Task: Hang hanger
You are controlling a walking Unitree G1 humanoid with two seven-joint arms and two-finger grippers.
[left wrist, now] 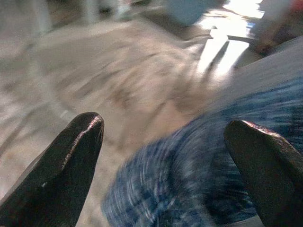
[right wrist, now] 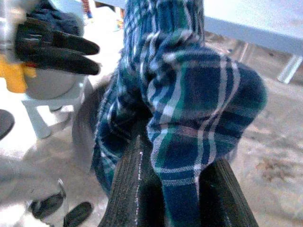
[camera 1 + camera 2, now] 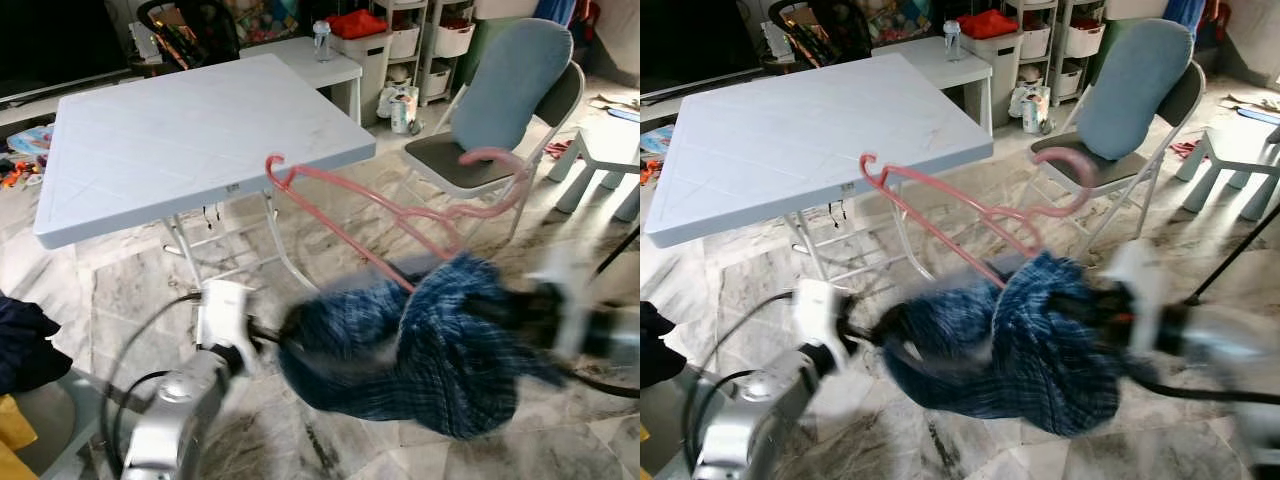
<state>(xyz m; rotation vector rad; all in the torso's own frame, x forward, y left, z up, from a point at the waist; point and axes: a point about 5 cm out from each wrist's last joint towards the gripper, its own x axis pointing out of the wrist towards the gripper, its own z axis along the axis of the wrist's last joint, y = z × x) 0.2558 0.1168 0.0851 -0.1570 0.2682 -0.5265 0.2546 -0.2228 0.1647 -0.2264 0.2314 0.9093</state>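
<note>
Right hand [image 2: 180, 189] is clamped on the blue plaid shirt [image 3: 420, 350], fabric pinched tight between its two black fingers [image 2: 132, 189] in the right wrist view. The shirt hangs bunched low in the middle of the head views, blurred, over the marble floor [image 3: 120, 280]. The pink hanger [image 3: 380, 215] pokes out of the bundle toward eleven o'clock, the end of one arm up beside the near edge of the white table [image 3: 190, 130], its hook curling toward one o'clock. Left hand [image 1: 161, 137] sits at the shirt's nine o'clock edge, fingers spread wide apart, gripping nothing. At one o'clock stands a folding chair [image 3: 510, 100] with a blue cushion.
</note>
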